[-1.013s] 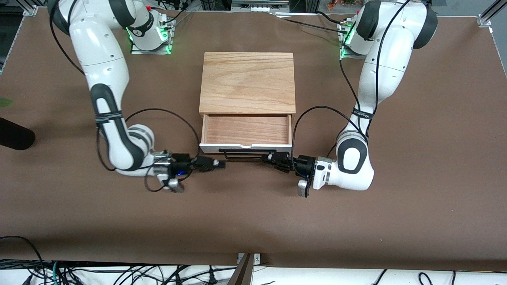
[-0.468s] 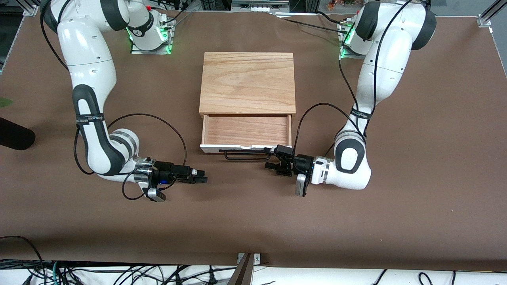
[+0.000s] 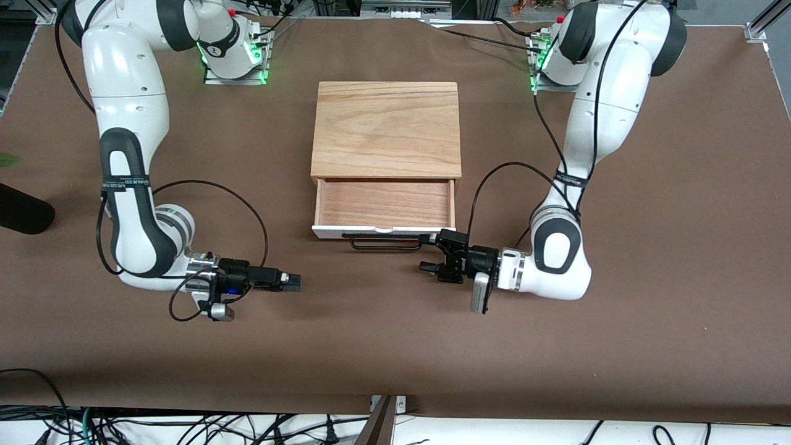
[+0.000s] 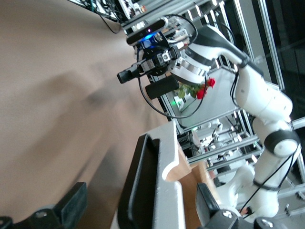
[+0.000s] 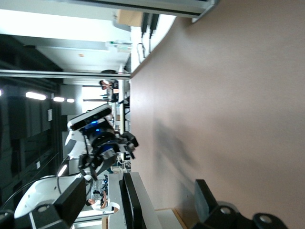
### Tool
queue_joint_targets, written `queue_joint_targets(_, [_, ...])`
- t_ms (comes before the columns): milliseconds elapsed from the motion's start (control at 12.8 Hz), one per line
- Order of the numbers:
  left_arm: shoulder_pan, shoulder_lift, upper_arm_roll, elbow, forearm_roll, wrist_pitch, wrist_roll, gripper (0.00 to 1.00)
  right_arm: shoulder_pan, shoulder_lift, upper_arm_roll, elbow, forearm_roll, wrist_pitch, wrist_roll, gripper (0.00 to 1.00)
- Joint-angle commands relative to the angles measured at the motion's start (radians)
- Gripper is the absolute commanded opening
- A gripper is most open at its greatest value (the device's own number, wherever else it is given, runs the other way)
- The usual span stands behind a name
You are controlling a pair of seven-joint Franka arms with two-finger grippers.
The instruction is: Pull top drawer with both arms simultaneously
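Observation:
The top drawer [image 3: 383,203] stands pulled out of the wooden box, showing its reddish-brown inside, its white front panel [image 3: 334,232] and its thin black wire handle [image 3: 386,245]. My left gripper [image 3: 432,253] is open and empty, well above the table just off the handle's end toward the left arm's end. In the left wrist view the panel [image 4: 169,191] and handle [image 4: 140,191] run between its spread fingers [image 4: 71,210]. My right gripper [image 3: 295,282] is open and empty, well above bare table, apart from the drawer toward the right arm's end. The right wrist view shows the handle [image 5: 131,205] farther off.
The box's pale wood-grain top slab [image 3: 386,127] lies farther from the front camera than the drawer. A black object [image 3: 21,213] pokes in at the table's edge at the right arm's end. Both arm bases stand along the edge farthest from the front camera. Brown table lies around the box.
Both grippers have come off the handle. The right gripper has drawn away toward the right arm's end. The left gripper has opened and backed off slightly. The drawer stays open.

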Motion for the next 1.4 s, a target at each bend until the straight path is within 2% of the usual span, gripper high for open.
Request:
queue_joint_targets(0, [0.021, -0.079, 0.007, 0.012, 0.104, -0.026, -0.175, 1.0, 0.011, -0.021, -0.01, 0.066, -0.117, 0.029, 0.212, 1.0])
queue_joint_targets(234, [0.028, -0.153, 0.022, 0.04, 0.375, -0.027, -0.214, 1.0, 0.011, -0.056, -0.025, 0.13, -0.352, 0.026, 0.495, 1.0])
queue_joint_targets(545, [0.077, -0.286, 0.027, 0.034, 0.728, -0.164, -0.223, 1.0, 0.0, -0.125, -0.028, 0.138, -0.628, 0.004, 0.621, 1.0])
queue_joint_targets(701, [0.092, -0.356, 0.028, 0.02, 0.877, -0.172, -0.232, 1.0, 0.0, -0.161, -0.034, 0.138, -0.841, -0.039, 0.638, 1.0])
queue_joint_targets(857, [0.09, -0.438, 0.021, 0.022, 1.046, -0.224, -0.362, 1.0, 0.001, -0.21, -0.036, 0.137, -1.036, -0.065, 0.631, 1.0])
queue_joint_targets(1013, [0.08, -0.513, 0.022, 0.017, 1.141, -0.267, -0.44, 1.0, 0.0, -0.271, -0.033, 0.115, -1.279, -0.069, 0.623, 1.0])
queue_joint_targets(1091, [0.036, -0.568, 0.031, -0.027, 1.213, -0.267, -0.444, 1.0, 0.0, -0.326, -0.02, 0.076, -1.419, -0.073, 0.62, 1.0])
queue_joint_targets(1169, [0.011, -0.613, 0.025, -0.053, 1.337, -0.264, -0.463, 1.0, -0.002, -0.372, 0.013, 0.057, -1.538, -0.077, 0.62, 1.0])
queue_joint_targets(1247, [0.005, -0.654, 0.025, -0.09, 1.391, -0.262, -0.476, 1.0, -0.003, -0.412, 0.029, 0.048, -1.609, -0.091, 0.621, 1.0])
queue_joint_targets(1325, [0.006, -0.7, 0.027, -0.137, 1.407, -0.242, -0.488, 1.0, -0.011, -0.452, 0.029, 0.045, -1.633, -0.091, 0.627, 1.0])
